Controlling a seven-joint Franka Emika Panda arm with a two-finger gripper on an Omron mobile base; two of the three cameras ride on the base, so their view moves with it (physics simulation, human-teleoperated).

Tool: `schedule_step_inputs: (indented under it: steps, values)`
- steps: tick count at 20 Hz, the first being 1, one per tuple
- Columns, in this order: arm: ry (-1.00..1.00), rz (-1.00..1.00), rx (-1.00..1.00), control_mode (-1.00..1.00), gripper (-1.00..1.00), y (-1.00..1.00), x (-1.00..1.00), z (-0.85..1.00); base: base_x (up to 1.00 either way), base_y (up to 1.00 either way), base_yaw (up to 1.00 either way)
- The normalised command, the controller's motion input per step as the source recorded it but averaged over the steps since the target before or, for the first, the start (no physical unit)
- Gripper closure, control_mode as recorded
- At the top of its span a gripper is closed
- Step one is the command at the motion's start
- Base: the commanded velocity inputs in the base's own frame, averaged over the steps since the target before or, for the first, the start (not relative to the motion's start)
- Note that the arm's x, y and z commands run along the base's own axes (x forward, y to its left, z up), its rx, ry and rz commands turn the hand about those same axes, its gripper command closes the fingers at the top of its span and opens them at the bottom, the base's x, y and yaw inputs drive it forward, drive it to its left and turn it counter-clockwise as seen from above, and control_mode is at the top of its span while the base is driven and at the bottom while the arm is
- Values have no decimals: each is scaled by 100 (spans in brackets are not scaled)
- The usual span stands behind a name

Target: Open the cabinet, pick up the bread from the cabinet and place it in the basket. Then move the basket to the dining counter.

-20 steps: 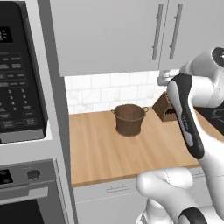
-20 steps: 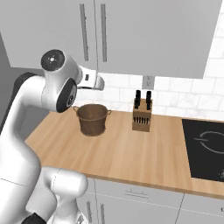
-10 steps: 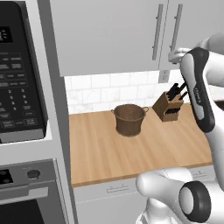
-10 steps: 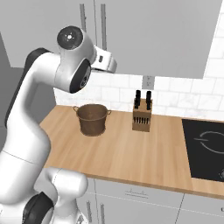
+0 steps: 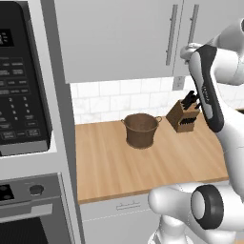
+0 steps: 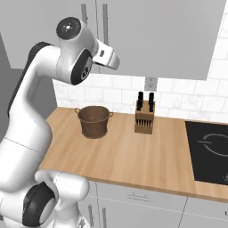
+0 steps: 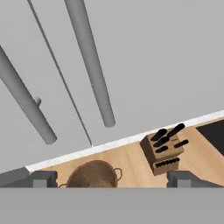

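With its fingers spread wide and empty, the gripper [image 7: 109, 178] faces the shut cabinet [image 5: 119, 38], and could straddle the door seam, missing either bar handle [image 7: 92, 65].

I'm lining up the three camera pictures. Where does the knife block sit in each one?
Left base view: knife block right of centre, against the tiles.
Right base view: knife block centre, by the wall.
Hand view: lower right.
Shared landmark: the basket, beside it on the worktop.

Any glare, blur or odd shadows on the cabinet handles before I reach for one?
Hand view: cabinet handles sharp, no glare, steeply foreshortened, no cast shadow. Left base view: flat even light, handles crisp. Right base view: arm covers part of the handles.
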Motion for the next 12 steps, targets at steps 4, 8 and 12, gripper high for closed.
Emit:
schedule_step_inputs:
  steps: [4,8,12]
  values:
    - [-15,0,0,-100,-100,-1,5,0,0,0,0]
    - [-14,3,1,-100,-100,-20,36,4,0,0,0]
    - [-3,0,0,-100,-100,-1,43,0,0,0,0]
